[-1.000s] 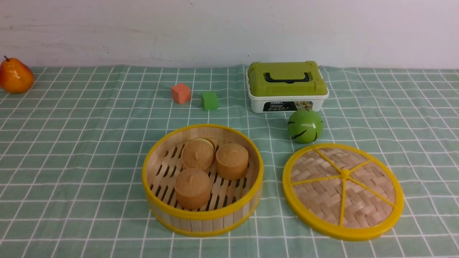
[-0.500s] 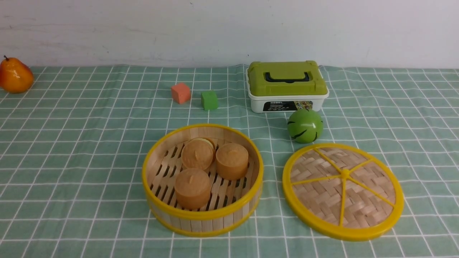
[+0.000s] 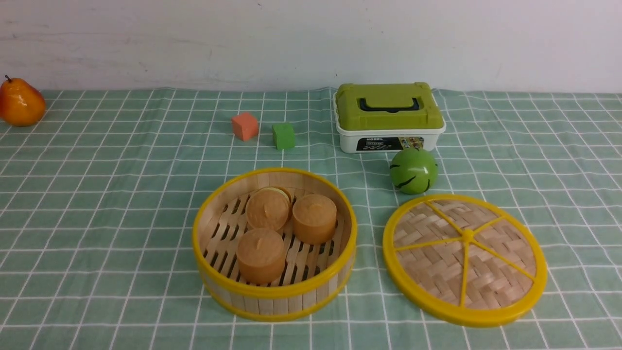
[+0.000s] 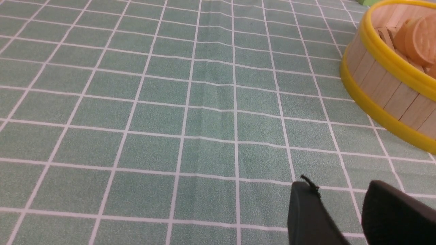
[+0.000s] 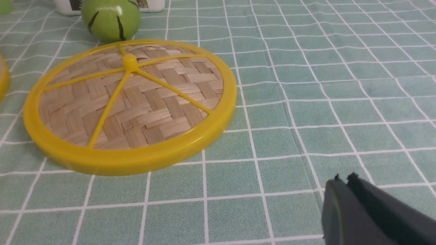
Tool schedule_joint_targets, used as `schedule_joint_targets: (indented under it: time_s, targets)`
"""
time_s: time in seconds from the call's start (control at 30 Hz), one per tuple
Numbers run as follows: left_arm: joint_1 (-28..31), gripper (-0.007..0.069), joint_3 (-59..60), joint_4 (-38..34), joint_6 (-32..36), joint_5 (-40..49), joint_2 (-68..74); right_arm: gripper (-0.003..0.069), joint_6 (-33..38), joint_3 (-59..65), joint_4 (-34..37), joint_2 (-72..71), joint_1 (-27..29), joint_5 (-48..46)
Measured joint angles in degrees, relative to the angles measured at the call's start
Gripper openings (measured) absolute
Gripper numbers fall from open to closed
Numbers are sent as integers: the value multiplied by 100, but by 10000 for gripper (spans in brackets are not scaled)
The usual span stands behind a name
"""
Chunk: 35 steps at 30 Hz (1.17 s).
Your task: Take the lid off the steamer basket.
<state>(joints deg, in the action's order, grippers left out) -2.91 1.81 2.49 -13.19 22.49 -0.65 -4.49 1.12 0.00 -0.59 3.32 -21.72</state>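
The lid [image 3: 464,259], a woven bamboo disc with yellow rim, spokes and knob, lies flat on the cloth to the right of the steamer basket [image 3: 274,243]. It also shows in the right wrist view [image 5: 129,103]. The basket is open, with three tan round cakes [image 3: 286,228] inside; its wall shows in the left wrist view [image 4: 385,85]. Neither gripper shows in the front view. My left gripper [image 4: 340,187] is open and empty over bare cloth, apart from the basket. My right gripper [image 5: 344,180] is shut and empty, over cloth beside the lid.
A green striped ball [image 3: 413,170] sits just behind the lid. A white box with green lid [image 3: 388,116], an orange cube [image 3: 244,126] and a green cube [image 3: 284,136] stand further back. A pear [image 3: 20,103] is at the far left.
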Motion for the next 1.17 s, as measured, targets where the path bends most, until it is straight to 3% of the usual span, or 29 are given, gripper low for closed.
schedule_joint_targets:
  time_s: [1.17]
  targets:
    - [0,239,0,0,0,0,0,23,0,-4,0,0,0,-6]
